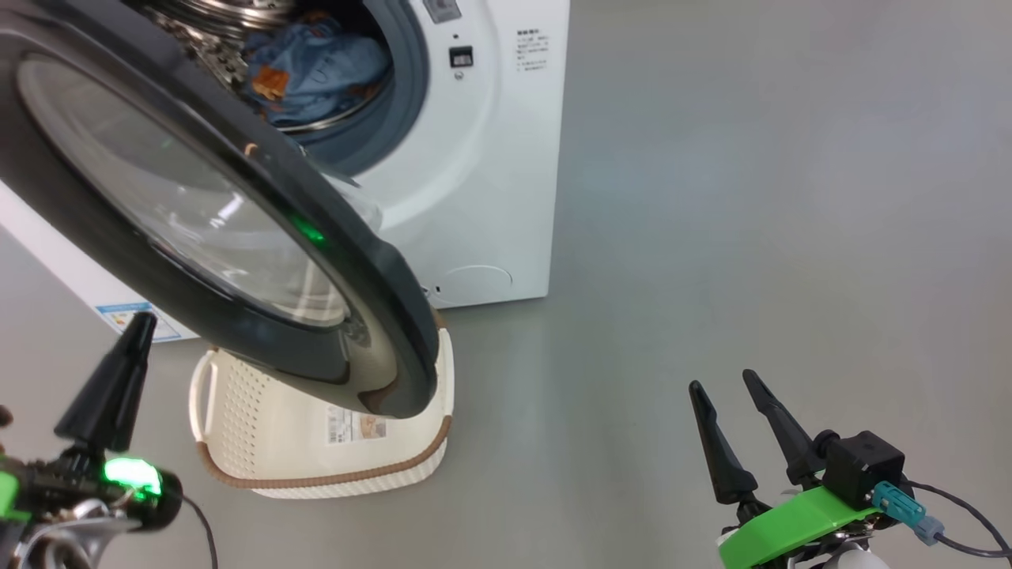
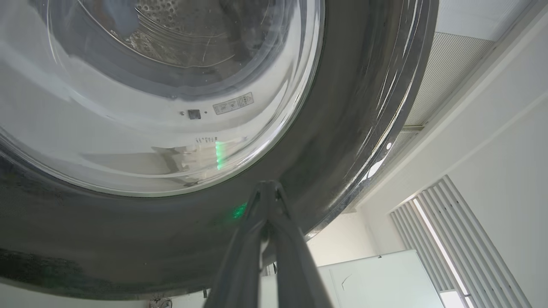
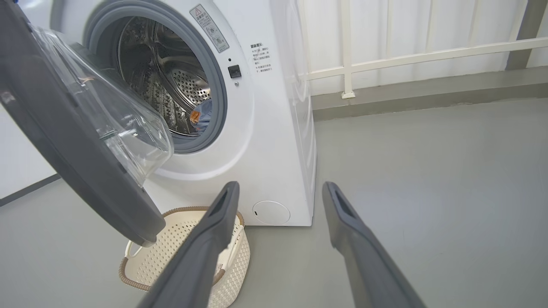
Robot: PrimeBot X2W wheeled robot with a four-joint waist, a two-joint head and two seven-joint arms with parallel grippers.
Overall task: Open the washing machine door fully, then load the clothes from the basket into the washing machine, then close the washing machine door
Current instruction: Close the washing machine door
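Note:
The washing machine (image 1: 474,197) stands ahead, and its door (image 1: 198,229) hangs partly open, swung out to the left. Light-blue clothes (image 1: 316,71) with an orange print lie inside the steel drum; a bit of these clothes (image 3: 203,117) shows low in the opening. The cream basket (image 1: 316,450) sits on the floor under the door's lower edge, and the part of the basket (image 3: 180,252) I can see holds nothing. My left gripper (image 1: 145,320) is shut, its tips (image 2: 267,185) just short of the outer black rim of the door (image 2: 342,128). My right gripper (image 1: 722,381) is open and holds nothing, well right of the machine (image 3: 274,128).
Bare grey floor (image 1: 751,237) stretches to the right of the machine. A white railing (image 3: 406,55) and a low grey ledge run along the back wall. A blue energy label (image 1: 126,316) shows low on the machine's left side.

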